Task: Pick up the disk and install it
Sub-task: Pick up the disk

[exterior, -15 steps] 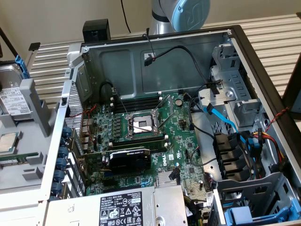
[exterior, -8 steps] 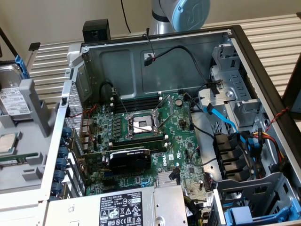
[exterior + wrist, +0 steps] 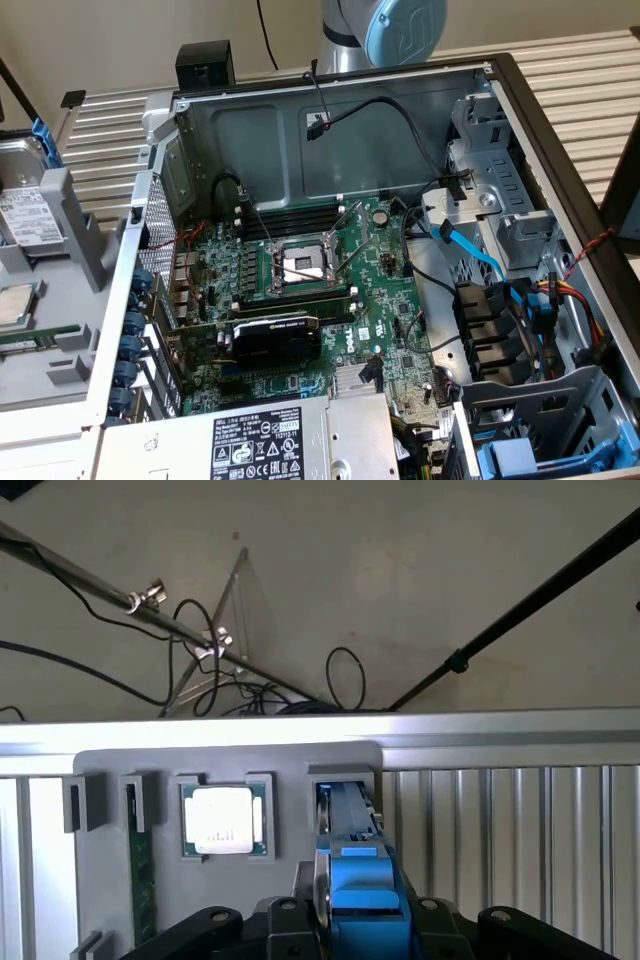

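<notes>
The disk [image 3: 358, 885] stands on edge in a slot of the grey holder [image 3: 110, 765], blue carrier uppermost. This is probably so that its flat sides stay free to be taken from above. The pincer [image 3: 362, 935] sits astride that carrier; I cannot tell whether it has clamped on or merely straddles it. The processor chip [image 3: 222, 820] lies flat in the holder's neighbouring pocket. The open computer case [image 3: 300, 140] stands just beside the holder, and the disk is not yet installed.

Disk [image 3: 352, 885] beside chip [image 3: 222, 820], in holder [image 3: 100, 880]
</notes>
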{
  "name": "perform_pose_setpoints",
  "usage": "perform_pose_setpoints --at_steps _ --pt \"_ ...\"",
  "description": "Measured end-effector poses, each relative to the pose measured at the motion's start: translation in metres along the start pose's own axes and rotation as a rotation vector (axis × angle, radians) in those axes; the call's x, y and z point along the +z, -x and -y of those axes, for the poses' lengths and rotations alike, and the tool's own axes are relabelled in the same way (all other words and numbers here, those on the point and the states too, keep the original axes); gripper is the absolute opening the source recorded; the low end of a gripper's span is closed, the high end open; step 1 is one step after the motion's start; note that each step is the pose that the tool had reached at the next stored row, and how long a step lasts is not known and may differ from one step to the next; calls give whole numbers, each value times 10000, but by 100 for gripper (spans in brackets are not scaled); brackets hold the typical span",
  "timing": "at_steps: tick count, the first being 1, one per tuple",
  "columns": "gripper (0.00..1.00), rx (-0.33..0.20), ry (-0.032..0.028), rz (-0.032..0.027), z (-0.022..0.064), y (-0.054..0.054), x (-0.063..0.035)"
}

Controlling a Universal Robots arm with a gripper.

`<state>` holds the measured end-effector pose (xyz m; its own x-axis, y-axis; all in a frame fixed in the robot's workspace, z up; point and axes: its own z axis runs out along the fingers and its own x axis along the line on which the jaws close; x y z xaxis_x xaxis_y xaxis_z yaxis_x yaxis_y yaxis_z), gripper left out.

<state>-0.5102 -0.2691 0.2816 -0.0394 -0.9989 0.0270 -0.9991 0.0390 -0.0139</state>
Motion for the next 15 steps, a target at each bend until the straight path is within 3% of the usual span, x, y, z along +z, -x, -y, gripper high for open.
perform_pose_setpoints --at_steps 9,15 --pt "37 222 67 -5 0 -1 0" --pt "37 374 72 -7 0 0 0"
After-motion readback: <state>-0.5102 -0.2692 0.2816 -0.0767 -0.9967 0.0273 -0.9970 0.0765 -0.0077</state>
